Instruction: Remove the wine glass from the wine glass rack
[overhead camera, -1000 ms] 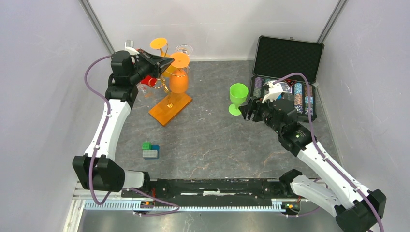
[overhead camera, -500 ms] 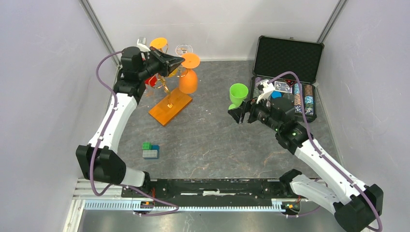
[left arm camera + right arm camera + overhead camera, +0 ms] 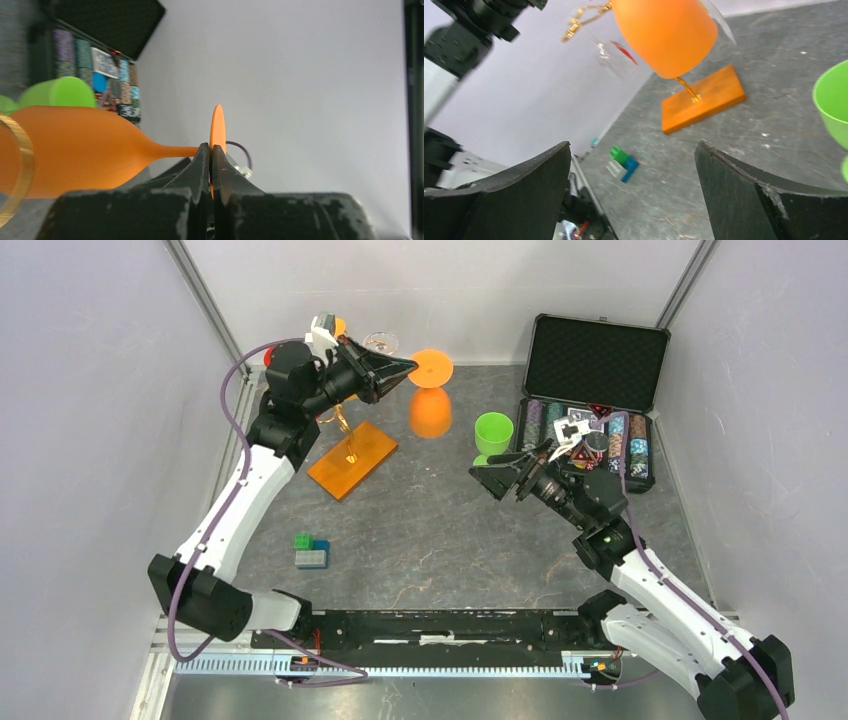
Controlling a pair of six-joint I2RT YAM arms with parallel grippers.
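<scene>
Over grey table (image 3: 450,540), extended left gripper (image 3: 211,150) pinches wine glass (image 3: 75,145); right gripper (image 3: 632,147) spread.

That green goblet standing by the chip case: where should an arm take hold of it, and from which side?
The green goblet stands upright and its bowl flares wide, so the thin stem below the bowl is probably the best place to grip. Come in level from the near side, where the open right tool is.
</scene>
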